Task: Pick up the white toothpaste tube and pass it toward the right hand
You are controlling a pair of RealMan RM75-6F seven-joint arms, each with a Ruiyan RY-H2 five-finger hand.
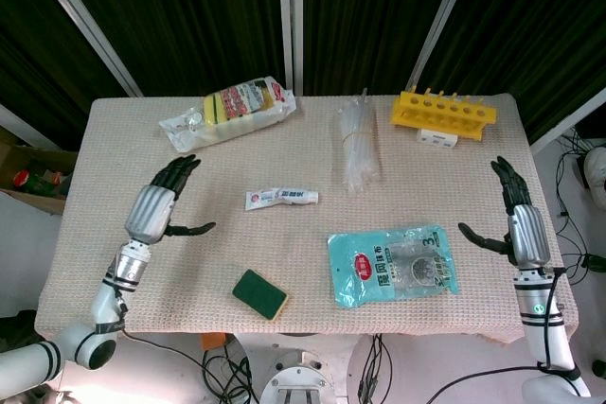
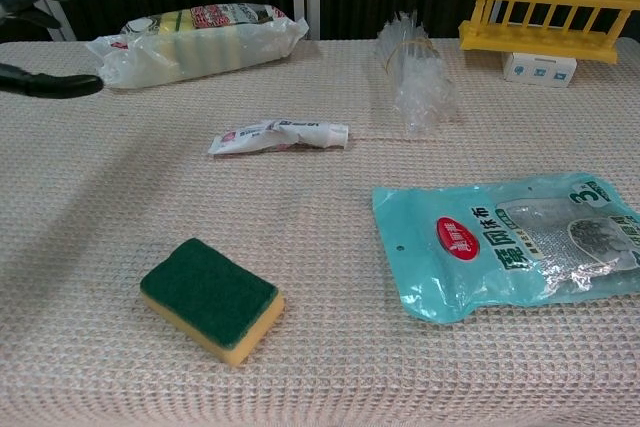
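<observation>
White toothpaste tube (image 1: 281,198) lies flat on the woven tablecloth (image 1: 114,163) near table centre, cap pointing toward 3 o'clock, touched by neither hand. At 9 o'clock the left hand (image 1: 157,207) hovers empty, fingers spread; at 3 o'clock the right hand (image 1: 519,224) waits likewise released, well apart from the tube. By the look of it, the handling is done, the left hand having set the tube down and withdrawn. Among packaging, a clear bag (image 1: 227,113) at 11 o'clock holds sponges; a teal pouch (image 1: 395,264) at 5 o'clock holds what appear to be scourers.
</observation>
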